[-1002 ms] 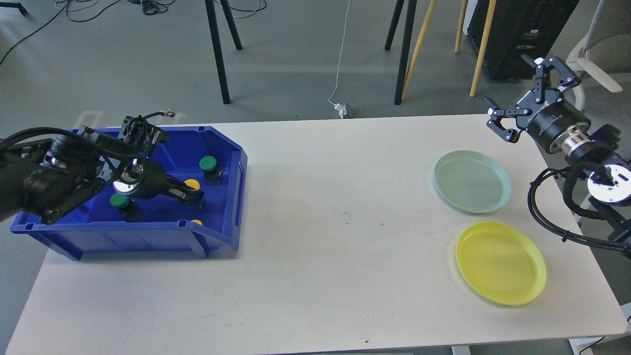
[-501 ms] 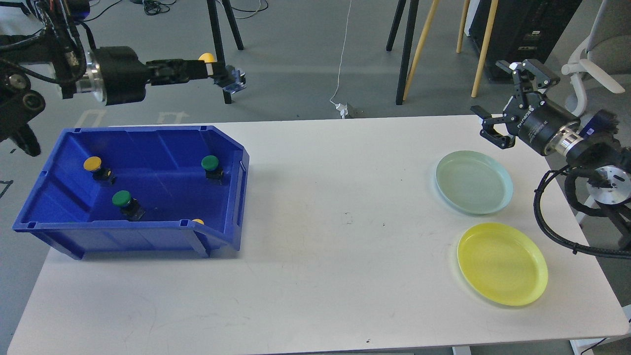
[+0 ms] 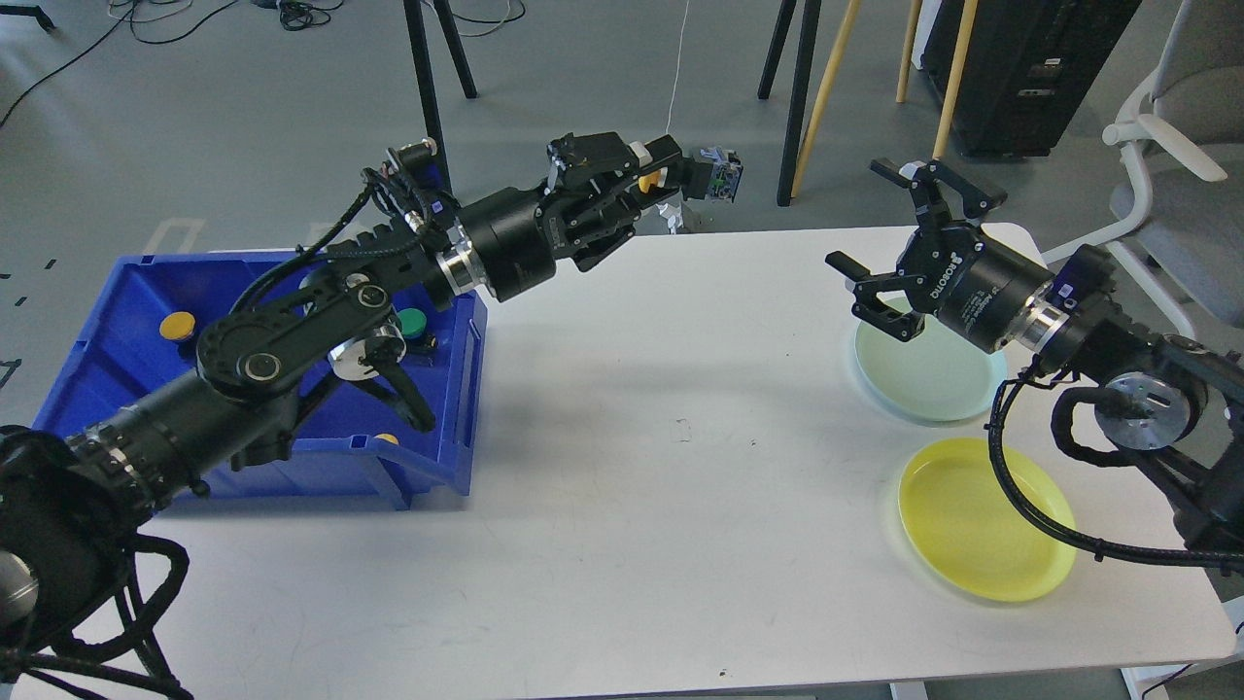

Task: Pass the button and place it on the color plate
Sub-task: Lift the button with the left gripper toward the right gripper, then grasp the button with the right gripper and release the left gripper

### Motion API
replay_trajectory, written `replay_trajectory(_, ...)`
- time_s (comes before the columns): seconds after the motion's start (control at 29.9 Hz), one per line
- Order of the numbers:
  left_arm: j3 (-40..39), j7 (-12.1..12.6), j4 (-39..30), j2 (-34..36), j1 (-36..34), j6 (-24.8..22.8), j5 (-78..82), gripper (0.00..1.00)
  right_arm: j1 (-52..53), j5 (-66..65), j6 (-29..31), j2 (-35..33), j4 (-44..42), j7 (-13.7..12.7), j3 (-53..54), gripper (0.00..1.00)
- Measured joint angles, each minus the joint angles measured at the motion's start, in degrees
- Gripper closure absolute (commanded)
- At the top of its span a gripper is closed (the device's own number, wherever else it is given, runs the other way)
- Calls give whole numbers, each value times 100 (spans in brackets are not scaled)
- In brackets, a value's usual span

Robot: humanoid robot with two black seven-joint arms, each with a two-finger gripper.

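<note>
Button picked: the left gripper, in the upper middle of the frame, is closed on a yellow-capped push button with a dark body, held in the air above the far edge of the white rectangular table
Hand-over: not yet done; the right gripper, upper right of the frame, has its black fingers spread wide and holds nothing, and stands well apart from the button
Placing: not yet done; the round yellow plastic plate at lower right and the round pale green plastic plate above it both lie bare
Left to sort: the blue plastic bin at left shows at least one more yellow cap and one green cap, partly hidden by the arm
Open room: the middle of the table between the two grippers is bare, so I judge the meeting path free
Edges: the yellow plate lies near the table's right edge; the right gripper hangs well above the table, hiding part of the pale green plate's far rim
</note>
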Motion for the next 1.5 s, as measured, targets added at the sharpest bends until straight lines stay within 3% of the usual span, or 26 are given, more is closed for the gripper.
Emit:
replay_trajectory(0.6, 29, -1, 31, -80, 37, 0, 8, 94, 1121, 306, 0, 531, 96, -7, -1135, 3)
replay_trajectory(1.24, 7, -1, 84, -86, 37, 0, 9, 94, 1116, 304, 0, 525, 30, -8, -1070, 21)
replay_trajectory(1.34, 12, -1, 84, -86, 37, 0, 9, 94, 1116, 300, 0, 568, 10, -7, -1070, 27)
replay_trajectory(1.5, 13, -1, 84, -86, 37, 0, 9, 94, 1115, 296, 0, 679, -3, -1, -1070, 50)
